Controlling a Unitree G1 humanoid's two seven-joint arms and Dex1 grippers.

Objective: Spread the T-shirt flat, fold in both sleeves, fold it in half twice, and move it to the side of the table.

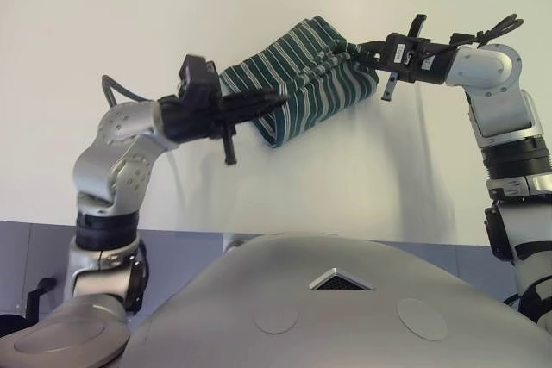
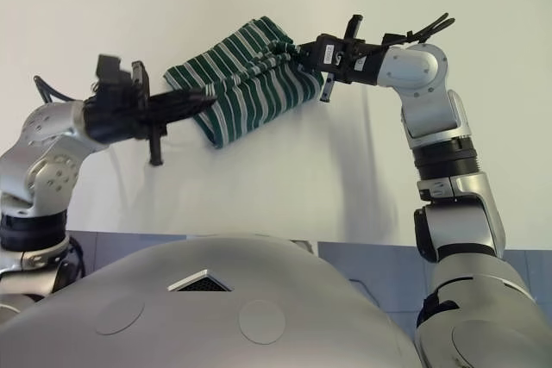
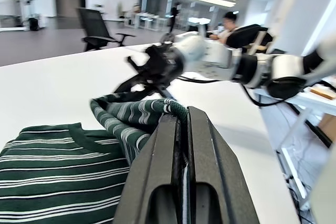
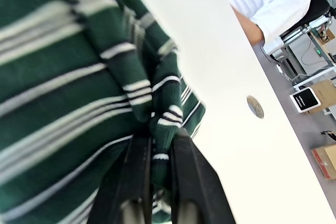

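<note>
On the white desk point(image 1: 302, 196), ahead of the robot, the green striped T-shirt point(image 1: 302, 75) lies bunched and partly folded. The left jaws pinch its left end and the right jaws pinch its right end, probably so that both arms can fold it together.

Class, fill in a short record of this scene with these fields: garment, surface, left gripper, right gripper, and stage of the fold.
garment: green and white striped T-shirt, already folded into a compact bundle
surface: white table
left gripper: shut on the T-shirt's edge on the robot's left
right gripper: shut on a bunched fold on the robot's right
stage: sleeves no longer spread out; both arms hold the bundle between them
</note>
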